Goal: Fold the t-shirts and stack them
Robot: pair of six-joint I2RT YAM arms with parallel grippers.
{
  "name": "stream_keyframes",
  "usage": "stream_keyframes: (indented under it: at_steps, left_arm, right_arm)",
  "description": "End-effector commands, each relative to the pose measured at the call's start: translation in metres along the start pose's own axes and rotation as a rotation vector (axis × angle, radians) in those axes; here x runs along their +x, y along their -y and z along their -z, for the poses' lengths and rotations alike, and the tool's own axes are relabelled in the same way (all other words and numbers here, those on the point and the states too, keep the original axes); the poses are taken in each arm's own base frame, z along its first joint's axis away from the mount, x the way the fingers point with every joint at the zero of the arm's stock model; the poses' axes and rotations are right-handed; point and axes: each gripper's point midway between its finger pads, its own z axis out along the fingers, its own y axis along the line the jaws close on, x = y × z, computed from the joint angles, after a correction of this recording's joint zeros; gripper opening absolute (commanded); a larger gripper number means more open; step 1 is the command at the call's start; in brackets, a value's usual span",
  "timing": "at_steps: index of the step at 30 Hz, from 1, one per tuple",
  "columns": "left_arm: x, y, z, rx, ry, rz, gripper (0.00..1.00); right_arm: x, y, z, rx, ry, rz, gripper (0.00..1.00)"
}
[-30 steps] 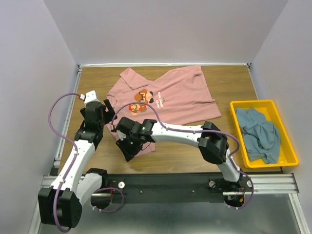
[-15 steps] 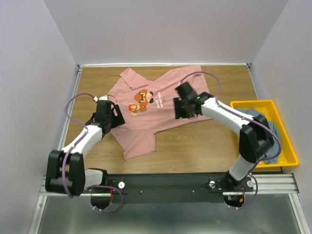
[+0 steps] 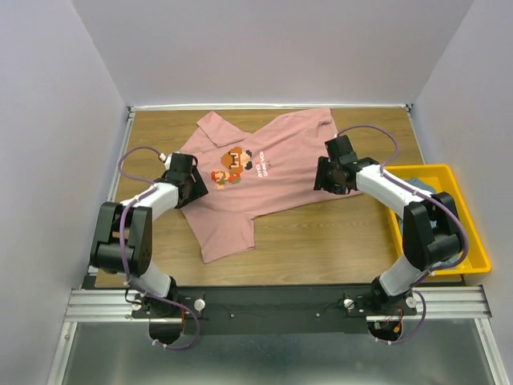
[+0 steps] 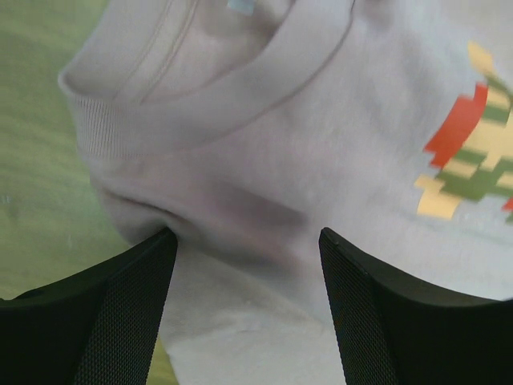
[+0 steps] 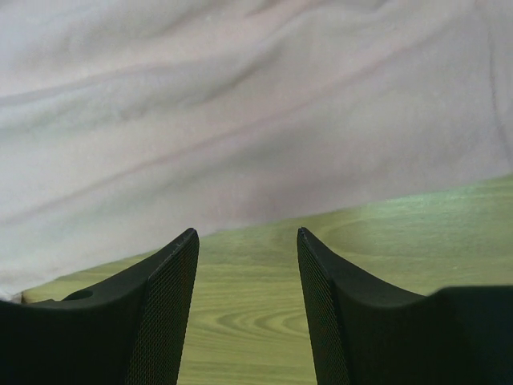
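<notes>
Shows the pink shirt (image 3: 264, 160) spread print-up over the far half of the table (image 3: 321, 241), collar toward the left edge, hem toward the right. Shows the blue shirt (image 3: 415, 180) bunched in the bin (image 3: 473, 269) at the right edge, partly hidden by the right arm.

Puts the left gripper (image 4: 248, 241) low at the collar end, jaws apart and astride a ridge of cloth, nothing pinched yet. Puts the right gripper (image 5: 247, 237) at the hem's near corner, jaws likewise apart, over bare wood just beside the cloth edge, clamped on nothing. Looks like a two-ended hold in the making, probably to stretch or flatten the pink shirt before folding.

Offers open wood along the near edge for a fold toward the bases. Gives little room at the far edge, with cloth close to the wall. Calls for care on the right, with the bin just beside that arm's elbow.
</notes>
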Motion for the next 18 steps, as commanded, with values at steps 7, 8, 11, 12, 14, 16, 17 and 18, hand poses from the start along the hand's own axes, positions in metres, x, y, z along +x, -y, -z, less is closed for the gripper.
stream_keyframes:
  at_steps: [7, 8, 11, 12, 14, 16, 17, 18]
  left_arm:
    - [-0.039, -0.027, -0.049, -0.155, -0.043, -0.087, 0.80]
    - [-0.040, -0.030, -0.053, -0.160, -0.057, -0.084, 0.80]
    - [-0.066, -0.029, -0.057, -0.163, -0.022, -0.093, 0.80]
    - [-0.066, -0.032, -0.063, -0.182, -0.031, -0.106, 0.80]
    - [-0.082, -0.026, -0.066, -0.178, -0.013, -0.120, 0.80]
    - [-0.085, -0.022, -0.072, -0.171, -0.023, -0.122, 0.81]
    - [-0.085, -0.021, -0.075, -0.168, -0.024, -0.120, 0.81]
    - [-0.085, -0.020, -0.079, -0.165, -0.027, -0.117, 0.81]
  right_arm:
    - [-0.035, 0.025, -0.025, -0.007, 0.070, -0.097, 0.59]
    - [-0.039, 0.026, -0.029, -0.007, 0.071, -0.102, 0.59]
    - [-0.046, 0.032, -0.037, -0.007, 0.067, -0.137, 0.59]
    - [-0.046, 0.033, -0.042, -0.010, 0.057, -0.148, 0.59]
    - [-0.046, 0.038, -0.048, -0.009, 0.044, -0.168, 0.59]
    - [-0.037, 0.037, -0.054, -0.032, 0.009, -0.186, 0.59]
    - [-0.035, 0.041, -0.057, -0.030, 0.000, -0.198, 0.59]
    - [-0.028, 0.045, -0.060, -0.025, -0.017, -0.211, 0.59]
